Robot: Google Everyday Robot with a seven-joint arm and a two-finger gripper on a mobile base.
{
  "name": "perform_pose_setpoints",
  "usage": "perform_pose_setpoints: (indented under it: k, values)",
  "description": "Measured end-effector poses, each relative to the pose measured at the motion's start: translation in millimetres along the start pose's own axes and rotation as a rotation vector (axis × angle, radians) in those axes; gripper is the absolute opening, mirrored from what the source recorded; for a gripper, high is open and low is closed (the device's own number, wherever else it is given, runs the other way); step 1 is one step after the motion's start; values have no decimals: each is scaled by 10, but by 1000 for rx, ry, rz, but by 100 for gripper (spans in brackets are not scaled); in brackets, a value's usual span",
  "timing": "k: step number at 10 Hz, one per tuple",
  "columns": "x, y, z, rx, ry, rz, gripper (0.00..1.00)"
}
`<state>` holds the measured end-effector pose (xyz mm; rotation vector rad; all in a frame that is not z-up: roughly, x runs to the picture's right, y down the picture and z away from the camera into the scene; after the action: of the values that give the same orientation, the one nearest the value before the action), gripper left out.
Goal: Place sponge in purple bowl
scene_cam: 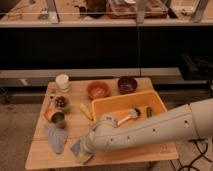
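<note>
Wooden table (40,150), gripper (81,151) down low near its front edge.
Just left of the gripper, a grey cloth (56,139) lies flat. Beyond the cloth sit a can (54,116) and a small pot (61,102), and a white cup (62,81) stands farthest back. Behind the gripper lies a yellow thing (86,110), then an orange bowl (98,90). Back and right are a yellow bin (150,100) and the purple bowl (127,84).

No text, label, brand or number can be read — none is made out on the white cup (62,81), the purple bowl (127,84) or the yellow bin (120,101). The gripper (81,151) is seen low over the table (45,159) — near edge, cup's side.
</note>
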<state>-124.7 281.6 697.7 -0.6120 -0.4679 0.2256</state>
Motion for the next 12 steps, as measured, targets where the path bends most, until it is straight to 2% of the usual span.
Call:
perform_pose_setpoints:
  k: [4,10,12]
  values:
    - [144,-29,125,-2,35,42,65]
    - [202,21,324,-40,58,63,65]
    - [282,22,408,-39,75,112,65]
